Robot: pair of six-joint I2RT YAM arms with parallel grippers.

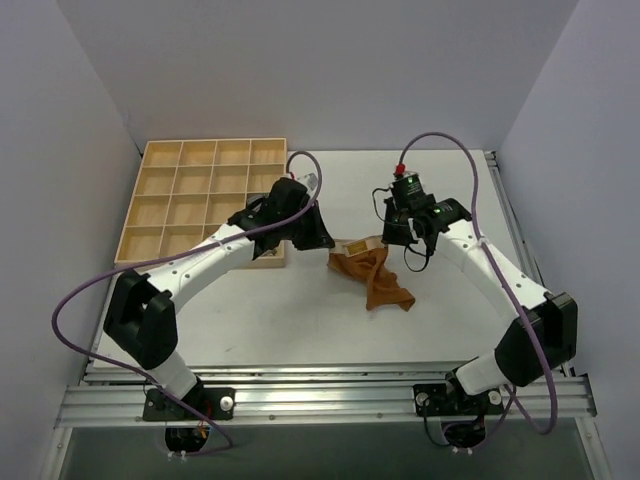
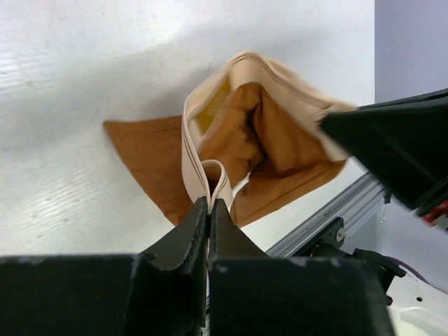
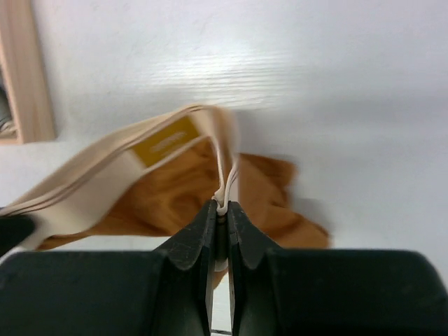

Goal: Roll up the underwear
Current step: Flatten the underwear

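Above the middle of the white counter (image 1: 300, 330), my left arm (image 1: 200, 265) and right arm (image 1: 490, 265) reach in from the near edge and bend toward each other, the left one crossing the near right corner of the wooden grid tray (image 1: 215, 141) at the far left. Between them the underwear (image 1: 378, 278) is held up by its pale band (image 2: 192, 119), its brown body trailing onto the counter. My left tool (image 2: 210, 203) is pinched tight on one fold of that band, and my right tool (image 3: 221, 206) is clamped on another.
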